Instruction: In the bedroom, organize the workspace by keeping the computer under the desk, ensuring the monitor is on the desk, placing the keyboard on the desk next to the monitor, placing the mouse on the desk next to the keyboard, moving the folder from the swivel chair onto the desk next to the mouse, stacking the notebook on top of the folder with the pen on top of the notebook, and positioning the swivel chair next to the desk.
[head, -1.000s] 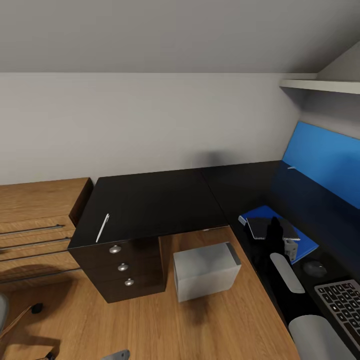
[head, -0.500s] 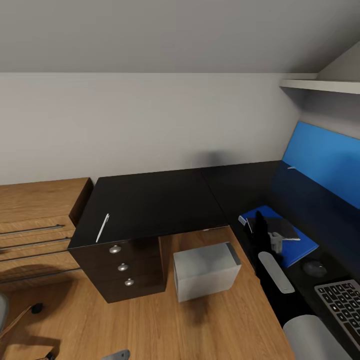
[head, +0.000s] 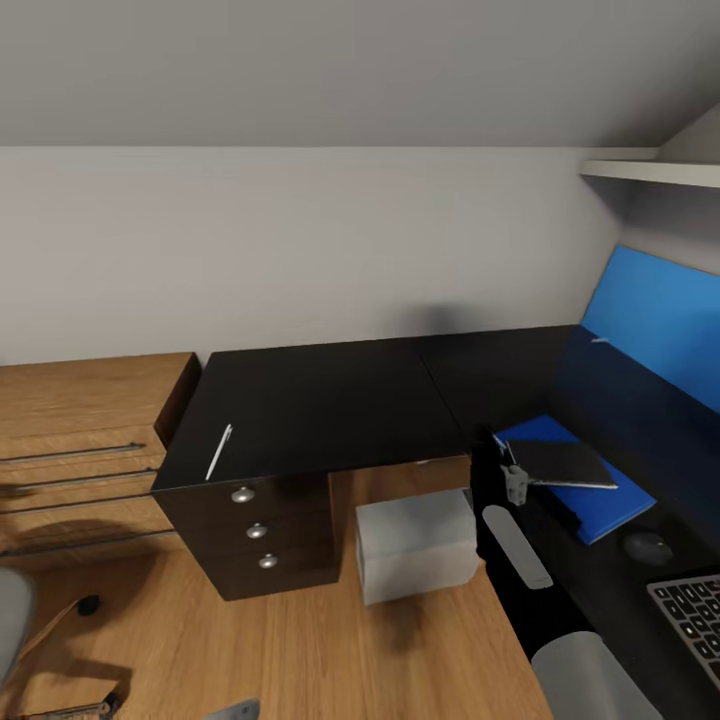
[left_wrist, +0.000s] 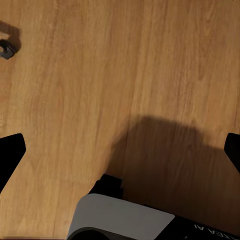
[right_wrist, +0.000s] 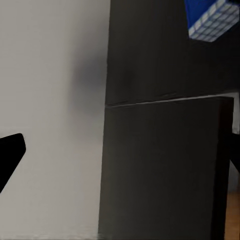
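Head view first, nearest things first: at the lower right edge of the frame the grey forearm of the right arm (head: 585, 675) pokes in, and just beyond it a corner of the keyboard (head: 692, 615) lies on the black table (head: 330, 400). Slightly farther up the frame a small dark mouse (head: 648, 546) sits on the table between the keyboard and the bright blue folder (head: 600, 500). The right gripper (head: 514, 482) hangs at the near edge of the folder, beside a dark flat slab, apparently the notebook (head: 560, 463), which rests on the folder; I cannot tell whether the fingers are closed or spread there. In the right wrist view the two dark fingers (right_wrist: 10, 152) stand wide apart at the frame's sides with nothing between them, looking along the table towards the grey wall, a corner of the folder in the upper right.

At lower centre the light grey computer (head: 415, 545) stands on the wood floor (head: 300, 640), tucked partly under the table, beside the black drawer unit (head: 255, 535). The white pen (head: 219, 452) lies near the table's front left corner, above the drawers. An oak dresser (head: 80, 450) fills the left side, and a sliver of the swivel chair (head: 12, 620) shows at lower left. The blue back panel (head: 655, 315) rises at the right.

In the left wrist view the left gripper's fingers (left_wrist: 11, 150) are spread wide over bare floor, empty.
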